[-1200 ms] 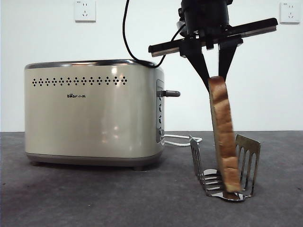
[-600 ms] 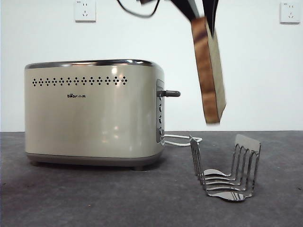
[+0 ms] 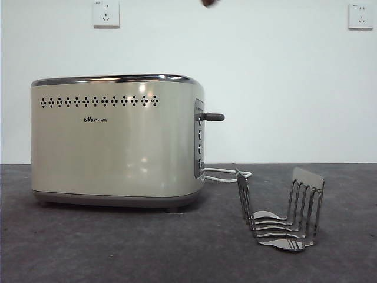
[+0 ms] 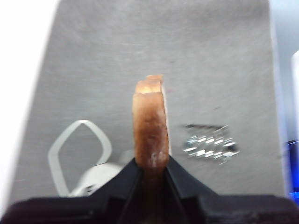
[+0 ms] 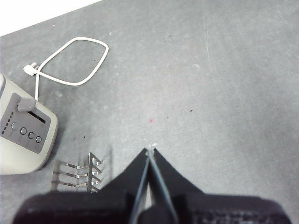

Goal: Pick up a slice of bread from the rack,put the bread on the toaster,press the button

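Grey tabletop far below, the left gripper (image 4: 150,163) pinches the slice of bread (image 4: 150,123) hanging lengthwise beneath it, with the toaster (image 3: 118,141) lower and aside, while the right gripper (image 5: 150,151) waits pressed together.

Cream toaster (image 3: 118,141) — dark dot rows; brown-crusted bread (image 4: 150,126); silver rack (image 3: 281,212).

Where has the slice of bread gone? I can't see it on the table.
The slice of bread is up in the air, clamped between the left gripper's jaws, high above the table with the rack far below; the front view catches only a dark tip at its top edge.
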{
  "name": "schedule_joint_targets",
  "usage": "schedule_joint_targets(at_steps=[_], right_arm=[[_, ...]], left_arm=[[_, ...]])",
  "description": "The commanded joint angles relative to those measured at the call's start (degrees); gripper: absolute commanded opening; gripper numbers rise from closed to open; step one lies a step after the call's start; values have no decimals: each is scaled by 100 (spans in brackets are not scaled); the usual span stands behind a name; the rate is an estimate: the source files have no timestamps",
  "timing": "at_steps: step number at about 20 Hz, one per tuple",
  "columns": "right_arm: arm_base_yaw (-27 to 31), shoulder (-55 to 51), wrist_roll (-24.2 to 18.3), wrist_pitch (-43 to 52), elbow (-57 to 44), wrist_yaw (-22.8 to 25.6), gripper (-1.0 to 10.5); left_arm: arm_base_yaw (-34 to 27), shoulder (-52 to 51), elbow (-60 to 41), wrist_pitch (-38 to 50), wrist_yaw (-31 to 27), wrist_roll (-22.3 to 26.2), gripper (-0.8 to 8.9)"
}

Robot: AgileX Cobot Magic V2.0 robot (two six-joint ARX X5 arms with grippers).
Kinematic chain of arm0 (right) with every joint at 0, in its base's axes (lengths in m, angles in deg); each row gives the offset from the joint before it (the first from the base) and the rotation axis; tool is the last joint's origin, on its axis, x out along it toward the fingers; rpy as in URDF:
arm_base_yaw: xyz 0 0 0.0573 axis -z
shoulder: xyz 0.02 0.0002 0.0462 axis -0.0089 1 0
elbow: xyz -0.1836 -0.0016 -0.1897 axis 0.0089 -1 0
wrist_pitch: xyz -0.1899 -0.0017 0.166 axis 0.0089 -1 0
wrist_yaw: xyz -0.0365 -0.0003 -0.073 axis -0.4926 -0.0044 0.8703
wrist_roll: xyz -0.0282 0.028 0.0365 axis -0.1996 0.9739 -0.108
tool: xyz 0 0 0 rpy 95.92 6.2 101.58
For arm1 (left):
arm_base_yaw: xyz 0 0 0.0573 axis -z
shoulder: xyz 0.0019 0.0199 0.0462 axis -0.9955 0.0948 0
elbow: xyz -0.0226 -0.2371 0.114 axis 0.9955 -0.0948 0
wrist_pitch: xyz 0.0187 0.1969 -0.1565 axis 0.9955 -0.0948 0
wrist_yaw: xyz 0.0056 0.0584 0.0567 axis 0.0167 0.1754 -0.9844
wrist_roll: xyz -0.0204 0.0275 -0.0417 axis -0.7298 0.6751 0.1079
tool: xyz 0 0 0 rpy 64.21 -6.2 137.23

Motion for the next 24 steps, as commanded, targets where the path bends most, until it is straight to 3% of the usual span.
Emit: schedule_joint_targets(at_steps=[1, 4, 8, 18, 21, 24], right_arm=[[0, -9, -70, 13, 11, 2, 0], [0, -9, -70, 9, 11, 0, 0], [0, -9, -70, 0, 11, 2, 0], [0, -9, -68, 55, 11, 4, 0], [0, -9, -68, 83, 11, 31, 0], [0, -9, -68, 170, 11, 50, 0]], left_arm=[[-192, -142, 9, -2, -566, 544, -5], [-468, -280, 9, -11, -708, 1095, -9], [-848, -345, 9, -22, -715, 1259, -9], [-1073, -857, -330, -37, -977, 785, -9], [-1108, -1429, -1244, -35, -1088, 1126, -9], [-1187, -1904, -2085, -35, -1163, 2004, -9]])
